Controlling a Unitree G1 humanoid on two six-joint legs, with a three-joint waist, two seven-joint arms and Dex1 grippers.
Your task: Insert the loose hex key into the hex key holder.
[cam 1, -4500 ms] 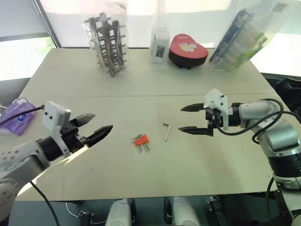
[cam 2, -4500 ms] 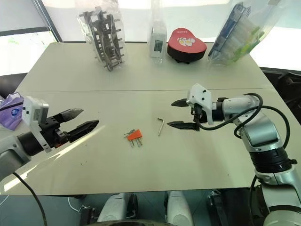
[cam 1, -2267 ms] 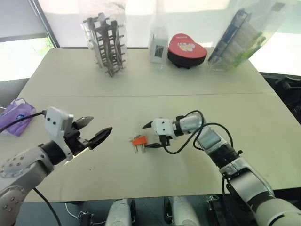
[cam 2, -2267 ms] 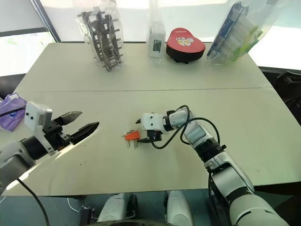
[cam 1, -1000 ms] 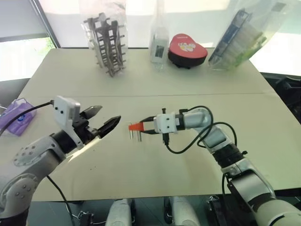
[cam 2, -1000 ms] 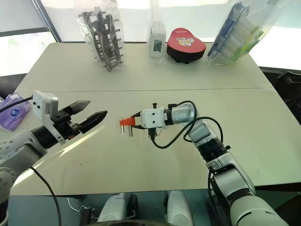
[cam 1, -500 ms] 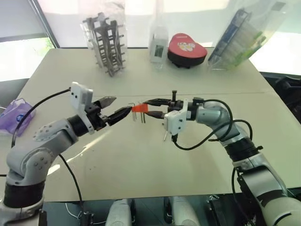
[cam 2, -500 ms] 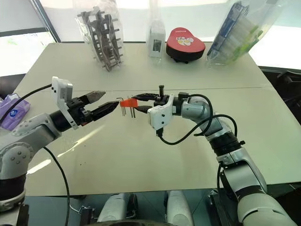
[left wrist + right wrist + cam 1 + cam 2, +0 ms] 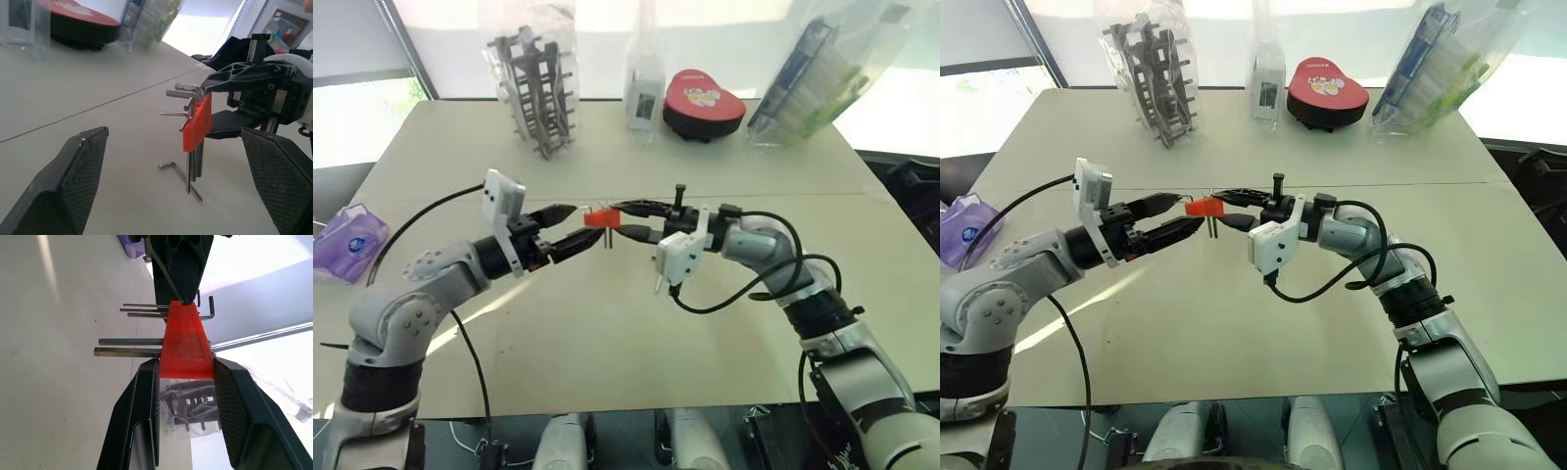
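Holder: the small orange-red plastic hex key holder [image 9: 595,217], with thin metal keys sticking out of it, is hanging in the air above the pale beige table [image 9: 607,333], between the two grippers.
Right gripper: the black two-fingered right gripper [image 9: 619,217] is reaching in level from the right, its fingers clamped on the orange-red block from both sides.
Left gripper: the black two-fingered left gripper [image 9: 576,228] is pointing at the holder from the left, its fingers spread wide apart on either side of it and gripping nothing.
Loose key: the small thin L-shaped dark grey metal hex key [image 9: 180,177] is lying flat on the table, below the raised holder and apart from it.
Back of table: a red heart-shaped case [image 9: 703,105] is sitting near the far edge.
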